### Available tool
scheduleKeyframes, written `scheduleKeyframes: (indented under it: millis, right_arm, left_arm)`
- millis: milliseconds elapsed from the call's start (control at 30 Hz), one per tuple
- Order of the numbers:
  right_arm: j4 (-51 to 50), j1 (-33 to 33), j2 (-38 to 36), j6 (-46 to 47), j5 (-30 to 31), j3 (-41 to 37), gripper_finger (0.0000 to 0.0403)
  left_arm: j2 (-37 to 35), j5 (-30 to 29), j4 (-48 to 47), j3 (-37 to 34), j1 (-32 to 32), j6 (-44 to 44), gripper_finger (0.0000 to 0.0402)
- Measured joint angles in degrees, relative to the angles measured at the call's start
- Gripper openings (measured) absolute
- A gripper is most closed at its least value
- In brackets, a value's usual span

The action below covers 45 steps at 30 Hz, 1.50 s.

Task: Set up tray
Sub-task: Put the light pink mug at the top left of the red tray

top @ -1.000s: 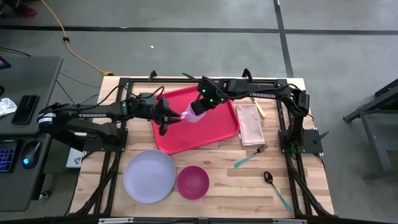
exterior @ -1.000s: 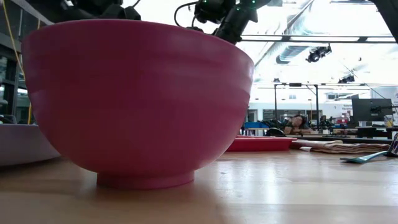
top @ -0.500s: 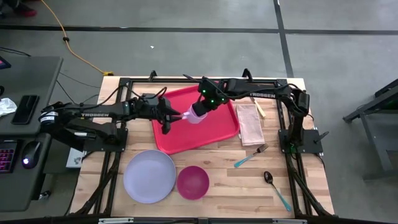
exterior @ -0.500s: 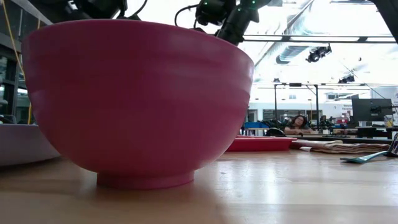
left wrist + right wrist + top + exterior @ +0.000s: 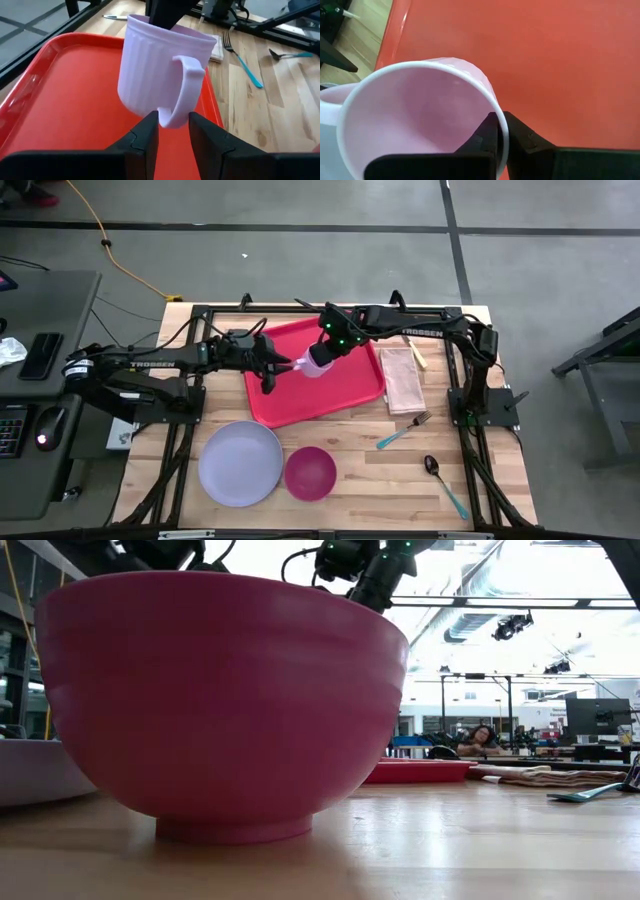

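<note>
1. Wooden table (image 5: 360, 470) carries the red tray (image 5: 345, 395) at its far middle.
2. Right gripper (image 5: 502, 137) pinches the rim of a lavender mug (image 5: 160, 70) above the tray.
3. Left gripper (image 5: 172, 125) has its fingers apart, either side of the mug's handle (image 5: 182, 92).

mug (image 5: 317, 361) above tray (image 5: 340, 395), plate (image 5: 240, 463) beside bowl (image 5: 310, 473)

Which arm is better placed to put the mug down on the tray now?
The right one. Its pincer is shut on the mug rim and holds it above the tray. The left pincer only has its open fingers around the handle.
</note>
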Motion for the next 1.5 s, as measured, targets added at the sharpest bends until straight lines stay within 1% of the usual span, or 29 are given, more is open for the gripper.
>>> scheduleKeyframes:
  millis: [233, 400, 600, 767, 967, 1200, 1400, 1500]
  right_arm:
    - [1.73, 0.07, 0.77, 0.22, -0.31, 0.01, 0.0]
    - [3.79, 0.04, 0.77, 0.24, -0.92, 0.01, 0.0]
    - [4.04, 0.04, 0.77, 0.24, -1.03, 0.04, 0.0]
    - [4.13, 0.11, 0.77, 0.26, -1.05, 0.04, 0.0]
    - [4.52, 0.15, 0.77, 0.26, -1.31, 0.04, 0.0]
    - [5.16, 0.17, 0.77, 0.25, -1.54, 0.06, 0.0]
    - [5.64, 0.2, 0.77, 0.26, -1.6, 0.06, 0.0]
    - [5.64, 0.17, 0.77, 0.26, -1.6, 0.06, 0.0]
  left_arm:
    - [0.11, 0.17, 3.42, 0.2, -0.04, -0.01, 0.014]
    - [0.13, 0.15, 3.0, 0.17, -0.02, -0.01, 0.014]
    - [0.15, -0.05, 1.77, 0.17, -0.02, 0.05, 0.014]
    - [0.15, -1.84, 1.39, 0.13, -0.02, 3.07, 0.014]
    - [0.17, -2.05, 2.56, 0.1, -0.02, 7.55, 0.014]
    - [0.17, -2.18, 2.65, 0.09, -0.02, 8.73, 0.014]
    - [0.17, -4.28, 2.65, 0.09, -0.02, 8.93, 0.014]
    - [0.17, -4.44, 2.67, 0.09, -0.02, 8.91, 0.014]
